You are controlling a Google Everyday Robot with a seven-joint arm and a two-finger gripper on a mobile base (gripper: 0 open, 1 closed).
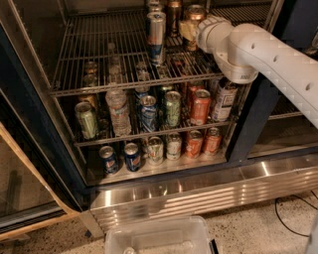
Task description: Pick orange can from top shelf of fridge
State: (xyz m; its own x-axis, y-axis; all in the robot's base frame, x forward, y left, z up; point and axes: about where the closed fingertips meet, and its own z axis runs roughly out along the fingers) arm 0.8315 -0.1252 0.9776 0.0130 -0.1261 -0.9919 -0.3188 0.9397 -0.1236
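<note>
- Camera view looked down on a clear plastic bin [156, 237] lying on the speckled floor, nearest of all, just in front of the fridge [198, 191] and its ribbed steel base.
- Above the base, two lower racks were crowded with drinks: blue cola cans [110, 159] on the bottom one, and a water bottle [119, 111] and an orange-red soda can [200, 106] on the middle one.
- The top shelf [99, 54] was mostly bare wire, with a tall silver-and-blue can [155, 31] standing near its middle.
- The white arm [268, 54] reached in from the right, over the front rail of that shelf.
- The end effector [190, 28] sat deep in the fridge, right against the orange can [195, 12].
- It was clamped on the can.
- The orange can stood at the back right of the top shelf, beside another dark can [174, 10].
- It was upright, long axis vertical, with its copper lid pointing up.
- By my reading, the reach was done.
- The withdrawal past the front rail was left, since the can had not left the shelf.
</note>
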